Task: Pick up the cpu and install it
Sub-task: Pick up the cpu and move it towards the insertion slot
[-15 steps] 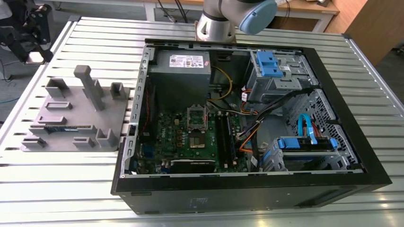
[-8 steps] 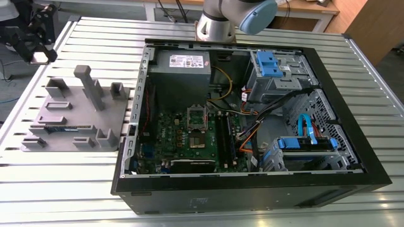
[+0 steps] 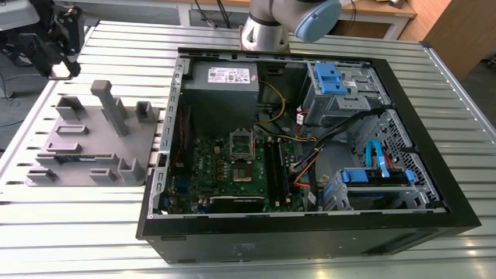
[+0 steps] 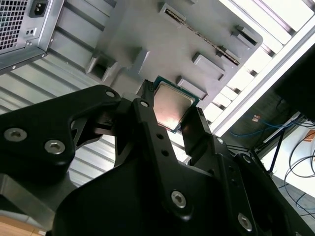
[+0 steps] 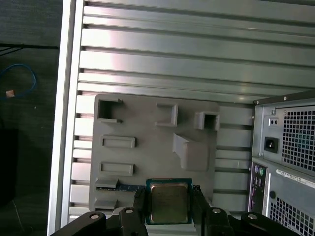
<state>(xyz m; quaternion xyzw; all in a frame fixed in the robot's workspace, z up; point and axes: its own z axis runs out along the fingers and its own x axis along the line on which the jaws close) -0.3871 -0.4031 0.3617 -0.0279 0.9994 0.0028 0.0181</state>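
Closest to the lens in the second wrist view is my black pincer [image 4: 171, 112], clenched on the cpu [image 4: 170, 101] with one finger against each of two opposite edges.

Below me runs the ribbed metal worktop [image 3: 69, 232]. On it lies the open computer case [image 3: 310, 235], with the grey power supply [image 3: 220, 96] at its far end in the exterior view. Beside the case, toward the exterior view's left, lies the grey holder tray [image 3: 85, 145]. Inside the case, the green motherboard [image 3: 220, 174] carries its socket [image 3: 241, 145], which looks bare as far as I can tell. Smallest is the chip itself: in both wrist views it hangs in my grasp above the tray, silvery top toward the cameras, not touching the tray.

I judge the pick-up done, since the chip is off the tray and held. The install is left, as the chip is well apart from the socket.

A white label [image 3: 230, 74] sits on the power supply; I cannot make out its print.
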